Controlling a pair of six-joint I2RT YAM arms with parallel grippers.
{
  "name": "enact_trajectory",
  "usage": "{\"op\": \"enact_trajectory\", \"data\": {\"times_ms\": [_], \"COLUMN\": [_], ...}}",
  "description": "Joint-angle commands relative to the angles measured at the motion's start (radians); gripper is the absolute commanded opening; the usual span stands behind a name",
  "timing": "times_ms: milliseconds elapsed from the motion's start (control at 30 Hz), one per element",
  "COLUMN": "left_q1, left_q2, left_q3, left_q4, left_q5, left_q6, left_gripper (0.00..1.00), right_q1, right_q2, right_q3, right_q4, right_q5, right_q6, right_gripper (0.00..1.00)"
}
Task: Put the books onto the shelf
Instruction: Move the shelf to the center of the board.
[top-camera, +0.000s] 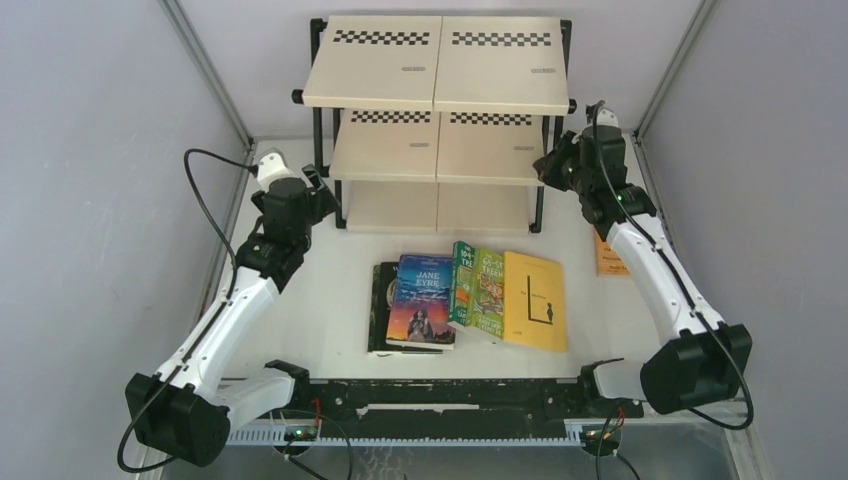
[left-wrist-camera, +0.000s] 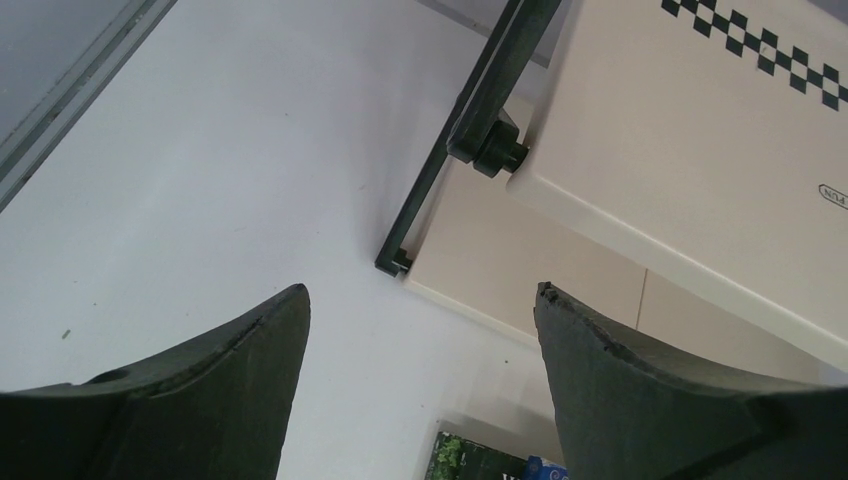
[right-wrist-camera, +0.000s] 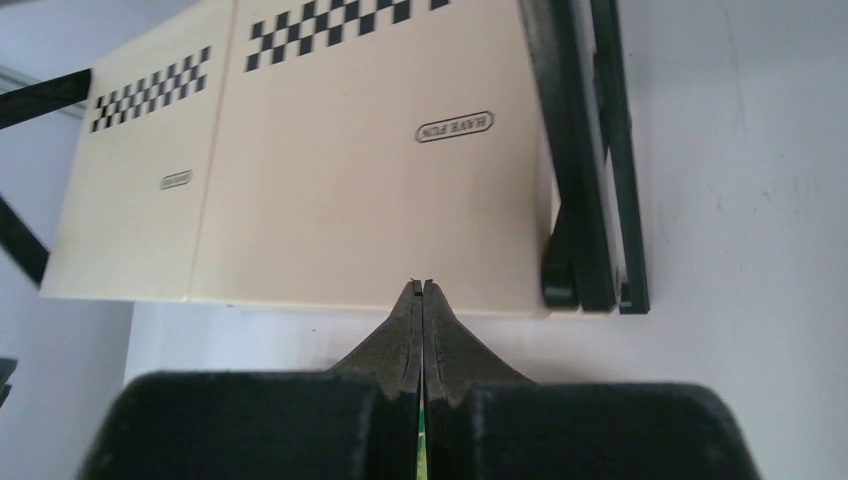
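**Both claws up at the shelf, every book down on the surface**

The white surface (top-camera: 320, 300) carries everything. At its far end stands the shelf (top-camera: 437, 120), three tiers of cream boards in a black frame, and no book is visible on any tier.

The books lie flat in a row in front of the shelf, between it and the arm bases. From left to right they are a black book (top-camera: 379, 300) mostly under the blue Jane Eyre (top-camera: 423, 300), two green books (top-camera: 487, 292) overlapping, and the yellow book (top-camera: 535, 300). Their long axes all run near to far, pointing at the shelf. A small orange book (top-camera: 606, 255) lies apart on the right, half hidden by the right forearm.

The left claw (top-camera: 318, 185) hangs by the shelf's left frame with its jaws spread wide and nothing between them. The right claw (top-camera: 548, 165) sits at the shelf's right frame, pressed fully closed and empty; its wrist view shows the two fingers meeting tip to tip.

So the task looks barely begun. The relation that matters is that the books lie back toward the robot from both claws, so either arm must retreat and descend. The black book and Jane Eyre are nearer the left claw. The yellow and orange books are nearer the right claw, which would need to open first.
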Motion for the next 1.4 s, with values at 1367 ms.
{"op": "enact_trajectory", "data": {"times_ms": [1367], "left_q1": [-0.010], "left_q2": [0.051], "left_q3": [0.050], "left_q4": [0.087], "left_q5": [-0.002], "left_q6": [0.020], "left_gripper": [0.86], "right_q1": [0.098], "right_q2": [0.132], "right_q3": [0.029], "right_q4": [0.057], "right_q5": [0.025], "right_q6": [-0.002], "right_gripper": [0.00]}}
